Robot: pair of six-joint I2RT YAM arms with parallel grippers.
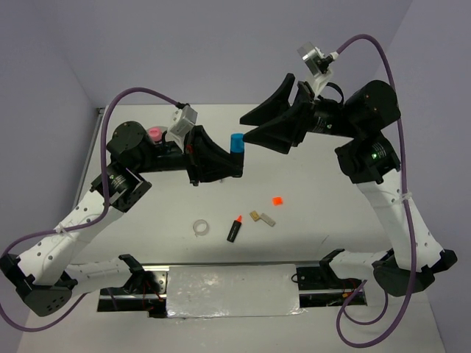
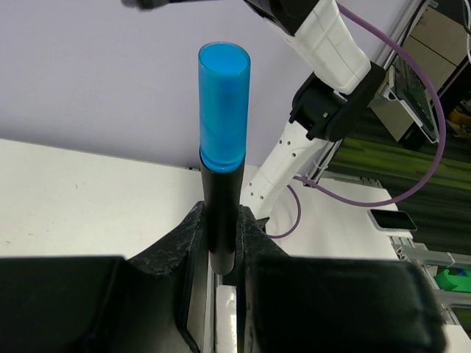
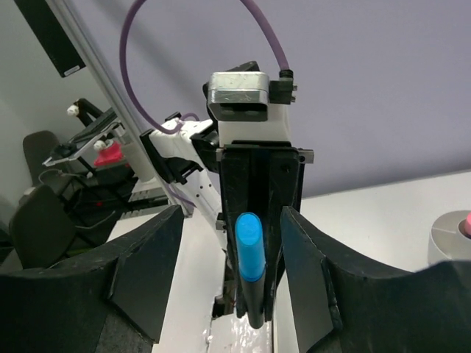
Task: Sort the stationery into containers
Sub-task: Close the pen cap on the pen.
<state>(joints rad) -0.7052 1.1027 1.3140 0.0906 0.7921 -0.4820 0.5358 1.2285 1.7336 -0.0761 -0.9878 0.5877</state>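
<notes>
Five pieces lie unsorted near the bench's (image 1: 331,228) six o'clock: tape ring (image 1: 199,228), orange-capped marker (image 1: 234,231), two blocks (image 1: 262,218), orange square (image 1: 277,199). Left end effector (image 2: 221,235) pinches the blue-capped marker (image 2: 223,110) aloft, with the right end effector (image 1: 246,126) spread around its cap. The dish (image 3: 445,235) at ten o'clock holds one pink piece (image 1: 155,133).

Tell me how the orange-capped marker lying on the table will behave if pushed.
The orange-capped marker lies flat and its barrel looks round, so a sideways nudge probably rolls it. The short, straight body suggests it is stiff and light. Its smooth-looking surface may slip under a light pinch.
</notes>
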